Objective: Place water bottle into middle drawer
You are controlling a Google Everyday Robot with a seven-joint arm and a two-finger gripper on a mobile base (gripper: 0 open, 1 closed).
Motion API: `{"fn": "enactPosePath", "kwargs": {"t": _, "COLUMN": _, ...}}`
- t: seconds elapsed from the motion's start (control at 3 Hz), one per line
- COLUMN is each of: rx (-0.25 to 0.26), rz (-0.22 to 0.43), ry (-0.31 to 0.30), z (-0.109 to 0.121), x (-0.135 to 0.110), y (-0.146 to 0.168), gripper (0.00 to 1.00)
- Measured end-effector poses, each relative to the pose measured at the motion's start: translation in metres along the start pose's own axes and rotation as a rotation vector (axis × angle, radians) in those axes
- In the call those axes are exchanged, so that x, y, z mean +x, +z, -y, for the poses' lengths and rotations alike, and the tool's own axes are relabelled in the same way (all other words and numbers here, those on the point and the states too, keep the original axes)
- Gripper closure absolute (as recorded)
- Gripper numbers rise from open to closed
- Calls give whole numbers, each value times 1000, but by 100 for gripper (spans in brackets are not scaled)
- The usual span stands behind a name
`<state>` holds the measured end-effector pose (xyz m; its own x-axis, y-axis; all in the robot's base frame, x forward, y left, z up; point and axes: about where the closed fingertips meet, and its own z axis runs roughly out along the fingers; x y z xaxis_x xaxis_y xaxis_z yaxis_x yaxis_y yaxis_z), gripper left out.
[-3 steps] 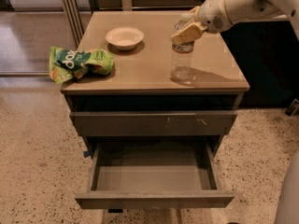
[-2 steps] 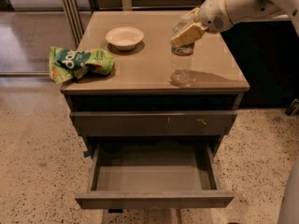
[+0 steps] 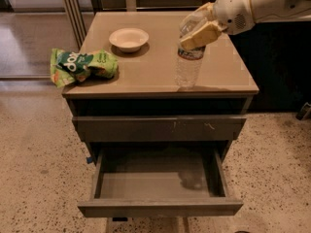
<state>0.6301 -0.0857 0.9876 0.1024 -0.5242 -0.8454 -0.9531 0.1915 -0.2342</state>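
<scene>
The water bottle [image 3: 188,66] is clear plastic and is held upright just above the cabinet top [image 3: 150,67] near its front right. Its upper part sits between my fingers. My gripper [image 3: 198,24] reaches in from the upper right and is shut on the bottle's top, with a tan pad [image 3: 202,34] on its near side. The bottle's base is lifted off the top. The middle drawer [image 3: 155,181] is pulled out below, with a flat grey inside and nothing in it.
A white bowl [image 3: 129,38] sits at the back middle of the top. A green snack bag [image 3: 81,64] lies at the front left edge. A closed drawer front with pale scratches [image 3: 160,127] is above the open drawer. Speckled floor surrounds the cabinet.
</scene>
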Motion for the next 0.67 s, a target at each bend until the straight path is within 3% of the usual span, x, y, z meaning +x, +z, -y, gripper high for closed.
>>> {"fn": "enactPosePath", "kwargs": {"t": 0.33, "rx": -109, "rz": 86, "ry": -13, "z": -49, "x": -26, "y": -17, "gripper": 100}}
{"fn": "enactPosePath", "kwargs": {"t": 0.67, "rx": -132, "rz": 99, "ry": -11, "z": -55, "x": -30, "y": -17, "gripper": 100}}
